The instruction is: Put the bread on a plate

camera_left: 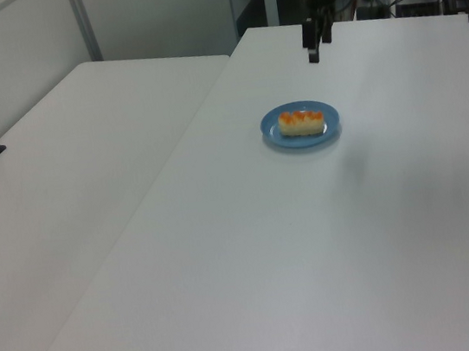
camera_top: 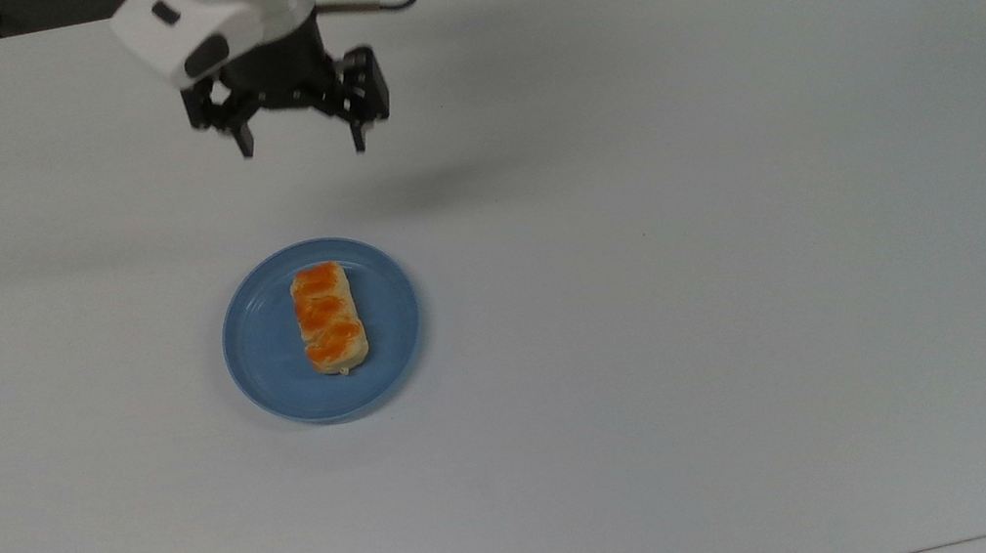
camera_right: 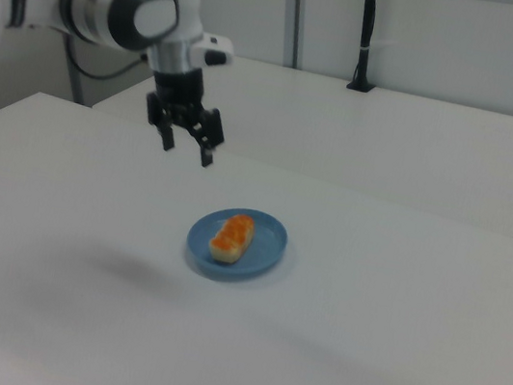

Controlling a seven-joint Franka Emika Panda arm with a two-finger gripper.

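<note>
The bread (camera_top: 329, 318), a pale roll with orange-brown glazed bumps, lies flat on the round light-blue plate (camera_top: 388, 333). The left view shows the bread (camera_left: 300, 122) resting on the plate (camera_left: 277, 134), and so does the right view, with the bread (camera_right: 231, 235) on the plate (camera_right: 268, 243). My gripper (camera_top: 302, 148) hangs open and empty well above the table, toward the top view's upper edge from the plate. In the right view the gripper (camera_right: 186, 150) is up and to the left of the plate; in the left view the gripper (camera_left: 316, 52) is above and behind it.
The white table (camera_top: 750, 275) spreads wide around the plate. A second white table (camera_left: 67, 164) stands alongside at the left view's left. A black clamp post (camera_right: 366, 34) rises from the far table in the right view.
</note>
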